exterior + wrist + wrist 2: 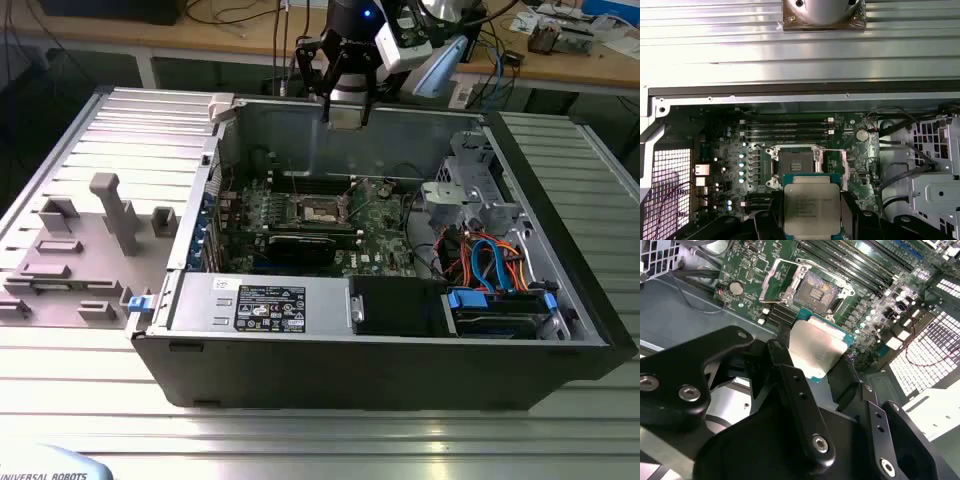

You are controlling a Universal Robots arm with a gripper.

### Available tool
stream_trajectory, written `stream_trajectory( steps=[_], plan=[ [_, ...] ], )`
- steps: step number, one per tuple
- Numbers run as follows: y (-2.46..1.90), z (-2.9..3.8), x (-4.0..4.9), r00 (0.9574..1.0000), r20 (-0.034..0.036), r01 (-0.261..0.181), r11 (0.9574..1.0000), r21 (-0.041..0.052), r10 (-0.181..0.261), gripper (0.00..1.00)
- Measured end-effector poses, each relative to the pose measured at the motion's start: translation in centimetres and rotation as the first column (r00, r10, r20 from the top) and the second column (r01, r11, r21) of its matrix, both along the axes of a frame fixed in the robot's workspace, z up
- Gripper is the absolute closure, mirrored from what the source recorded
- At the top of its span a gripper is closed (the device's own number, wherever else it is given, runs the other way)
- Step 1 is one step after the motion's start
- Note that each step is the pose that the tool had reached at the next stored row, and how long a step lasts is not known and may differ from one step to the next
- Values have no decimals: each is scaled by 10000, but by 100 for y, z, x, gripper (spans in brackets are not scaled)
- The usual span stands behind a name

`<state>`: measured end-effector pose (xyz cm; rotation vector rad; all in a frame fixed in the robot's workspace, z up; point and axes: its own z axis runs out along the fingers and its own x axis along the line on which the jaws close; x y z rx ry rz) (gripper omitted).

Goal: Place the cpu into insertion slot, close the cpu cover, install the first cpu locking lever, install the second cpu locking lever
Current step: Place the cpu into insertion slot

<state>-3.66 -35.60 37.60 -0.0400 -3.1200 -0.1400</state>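
end effector (812,212): clamped on cpu (812,200) edges
cpu: light, stiff, fragile – edge hold only
insertion slot (795,162): below, well apart

Exterior view: bright, even room light from overhead. I see a broad white sheen on the ribbed bench (300,440) nearest the camera. The computer case (350,370) throws soft shadow over its own floor, and the motherboard (380,240) is dim but readable. Focus is crisp.

Second wrist view: the fingers (795,395), close to the lens, are soft, their black surfaces showing little detail. The cpu (817,347) top glares pale, almost blown out. The perforated panel (935,350) washes white with a pink cast. The board beyond is sharp.

First wrist view: the bench reflects in bright bands. The grille (670,180) is tinted purple. The cpu is evenly lit.
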Motion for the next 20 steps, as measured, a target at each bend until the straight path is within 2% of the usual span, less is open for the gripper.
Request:
stream_trajectory(
  steps=[6, 11, 20],
  plan=[
    [-1, 0, 0, 10000, 0, 25, 10000, -1, -25, 46],
    [-1, -3, 0, 9989, -2, 472, 9989, -1, -472, 46],
    [-9, -4, 0, 9989, 0, 479, 9989, 0, -479, 46]
  ],
)
